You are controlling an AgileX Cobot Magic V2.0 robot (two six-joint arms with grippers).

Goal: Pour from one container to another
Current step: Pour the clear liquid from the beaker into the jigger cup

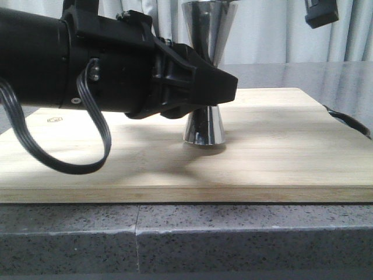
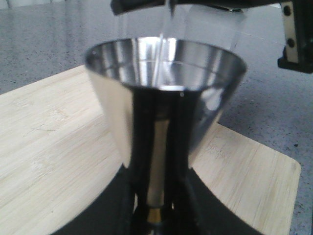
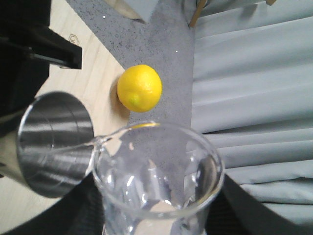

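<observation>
beaker (image 3: 159, 181) count is one, clear glass, tipped in the right gripper (image 3: 156, 223), clamped on its walls, lip just above the rim of the one steel jigger (image 1: 205, 125); a thin clear stream runs into the jigger's top cone. the jigger stands upright on a bamboo board (image 1: 280, 157), the left gripper (image 2: 155, 215) clamped at its brass waist. one lemon (image 3: 139, 88) sits just beside the board on the grey speckled worktop (image 1: 233, 233). pale curtains (image 3: 254, 98) hang behind.

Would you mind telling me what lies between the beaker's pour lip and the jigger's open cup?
A thin clear stream runs from the glass beaker into the steel jigger; the right wrist view shows it, the left wrist view too.
</observation>
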